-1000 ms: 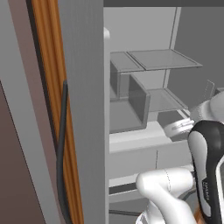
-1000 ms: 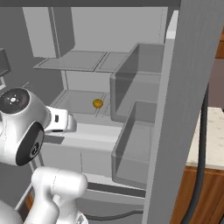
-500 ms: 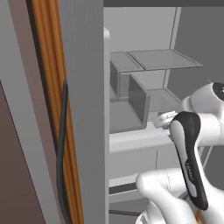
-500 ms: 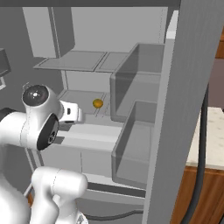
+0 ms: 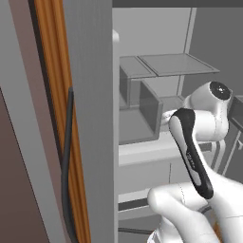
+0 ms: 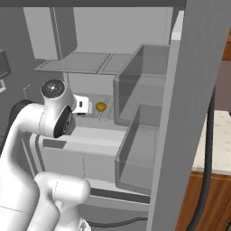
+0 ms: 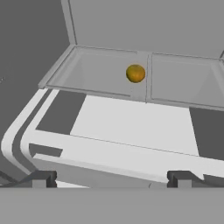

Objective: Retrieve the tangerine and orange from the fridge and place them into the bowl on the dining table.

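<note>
White arm: reached into the open fridge point(image 6: 198, 90), wrist level with the glass shelf point(image 7: 105, 72).
Gripper point(image 7: 109, 178): jaws spread wide, nothing held, poised over the white ledge point(image 7: 131, 131) short of the shelf.
Fruit point(image 7: 135, 73): one orange-coloured fruit is seen resting mid-shelf, well ahead of the gripper; tangerine or orange cannot be told.
Approach: best made straight ahead, the fruit kept centred between the jaws, which should be closed only once both sides are flanked.

Grey glass fridge shelf point(image 7: 105, 74) — one small round orange fruit point(image 7: 135, 73) resting on it, near centre divider, about midway between back wall and front edge.
</note>
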